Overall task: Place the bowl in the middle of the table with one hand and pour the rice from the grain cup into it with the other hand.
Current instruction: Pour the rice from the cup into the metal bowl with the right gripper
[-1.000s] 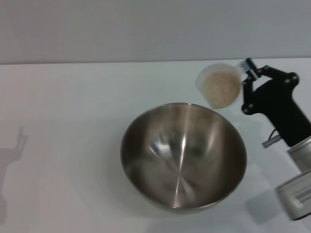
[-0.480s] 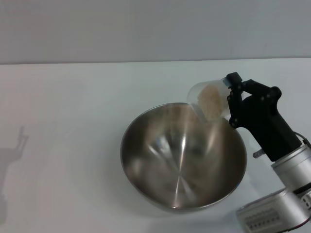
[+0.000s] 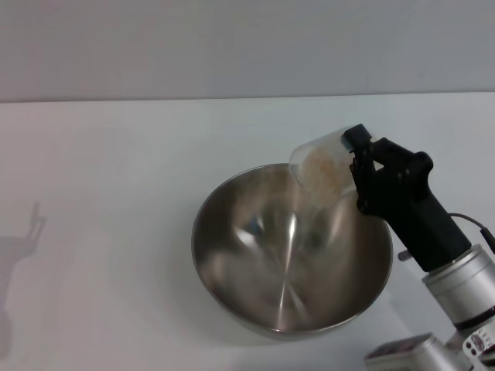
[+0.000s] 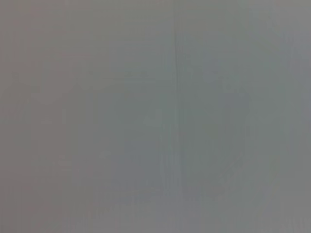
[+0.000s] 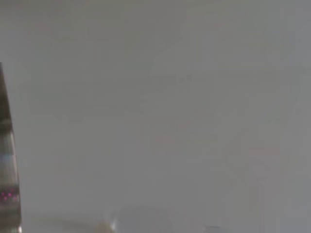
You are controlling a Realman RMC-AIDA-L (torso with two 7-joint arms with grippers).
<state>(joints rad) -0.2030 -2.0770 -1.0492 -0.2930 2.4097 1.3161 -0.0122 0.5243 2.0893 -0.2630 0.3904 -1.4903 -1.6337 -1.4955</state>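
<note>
The steel bowl (image 3: 290,251) stands on the white table (image 3: 116,178), in the middle toward the front. My right gripper (image 3: 352,162) is shut on the clear grain cup (image 3: 321,166) and holds it tilted on its side over the bowl's far right rim, mouth toward the bowl. Pale rice (image 3: 319,174) lies against the cup's lower side at the mouth. The bowl's inside shows only reflections. My left gripper is out of view; only its shadow falls on the table at the far left.
A grey wall runs behind the table's far edge. The left wrist view shows only a plain grey surface. The right wrist view shows a pale surface with a dark strip at one edge.
My right gripper has moved left and toward the bowl, tipping the cup from nearly upright beside the bowl to lying on its side over the rim. The rice has slid toward the mouth.
</note>
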